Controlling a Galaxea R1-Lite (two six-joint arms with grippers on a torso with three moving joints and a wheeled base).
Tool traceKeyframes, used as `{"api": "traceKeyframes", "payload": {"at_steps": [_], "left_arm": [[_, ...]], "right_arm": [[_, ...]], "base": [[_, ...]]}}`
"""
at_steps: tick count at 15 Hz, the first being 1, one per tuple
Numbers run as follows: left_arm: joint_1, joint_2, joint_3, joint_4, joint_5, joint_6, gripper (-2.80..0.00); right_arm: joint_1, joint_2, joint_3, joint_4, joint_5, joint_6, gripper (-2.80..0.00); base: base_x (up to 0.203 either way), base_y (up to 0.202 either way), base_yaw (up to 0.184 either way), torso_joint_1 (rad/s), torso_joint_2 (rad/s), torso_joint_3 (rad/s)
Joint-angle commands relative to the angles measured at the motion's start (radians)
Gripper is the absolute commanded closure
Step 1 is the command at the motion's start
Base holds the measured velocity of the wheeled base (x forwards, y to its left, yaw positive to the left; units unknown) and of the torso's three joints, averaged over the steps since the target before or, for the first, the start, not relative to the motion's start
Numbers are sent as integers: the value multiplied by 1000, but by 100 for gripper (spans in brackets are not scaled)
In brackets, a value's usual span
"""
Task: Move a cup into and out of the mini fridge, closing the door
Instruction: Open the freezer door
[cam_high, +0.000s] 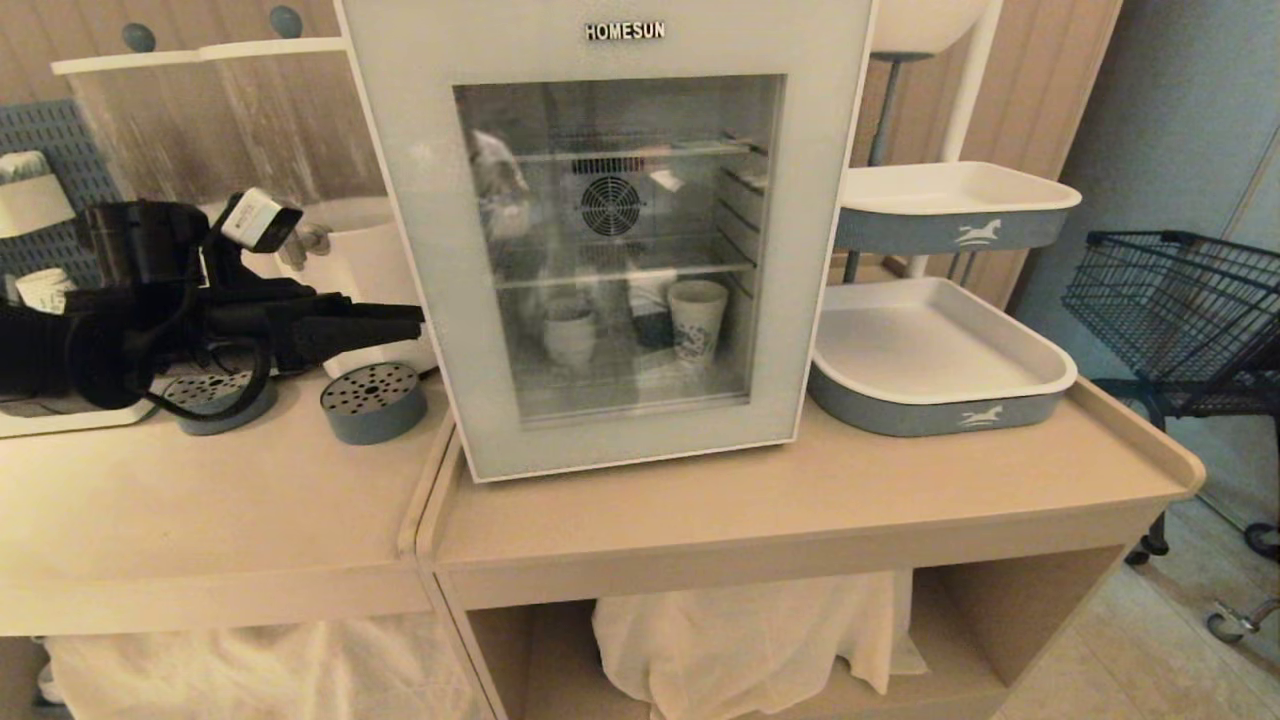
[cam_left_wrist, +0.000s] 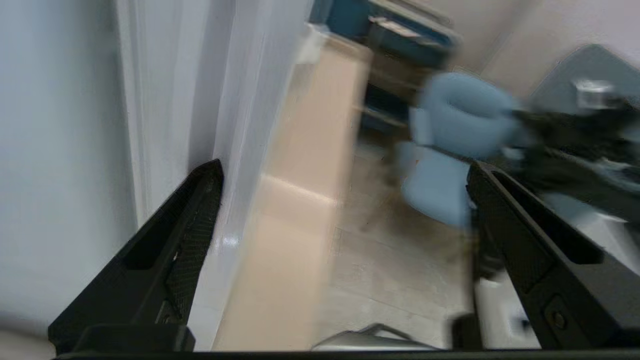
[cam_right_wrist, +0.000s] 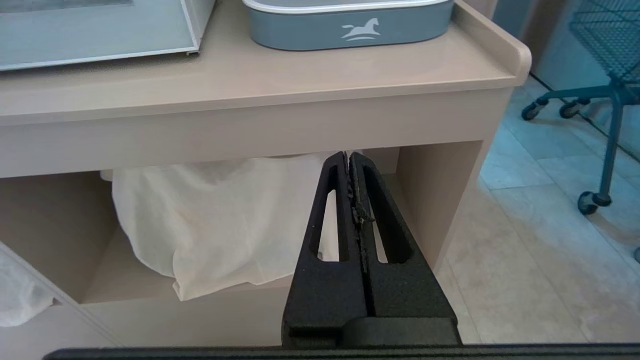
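Black fingers of the left gripper spread wide beside the mini fridge, whose glass door is shut. Inside, on the lower shelf, stands the small white cup. Right gripper hangs pinched together, empty.

- The mini fridge is cut off at the picture's top edge.
- Behind the door glass, reflections veil the cup and a paper cup.
- The left wrist view is smeared: a blue shape on the right stays unidentifiable.
- The far-right basket cart runs past the frame.
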Motion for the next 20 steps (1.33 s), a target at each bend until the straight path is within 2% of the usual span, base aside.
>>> {"api": "traceKeyframes", "payload": {"at_steps": [1,6,12,16,20], "left_arm": [[-11,-52,22,-4,-4,0,-280],[-43,-130,76,1,-4,0,-280],[-111,-287,203,1,-1,0,-280],[-208,-419,307,2,5,-9,-280],[-361,-531,410,3,23,-50,-280]], "right_arm": [[0,1,0,0,0,0,0],[0,1,0,0,0,0,0],[-1,1,0,0,0,0,0],[0,1,0,0,0,0,0],[0,1,0,0,-1,3,0]], "base": [[0,0,0,0,0,0],[0,0,0,0,0,0],[0,0,0,0,0,0],[0,0,0,0,0,0],[0,0,0,0,0,0]]}}
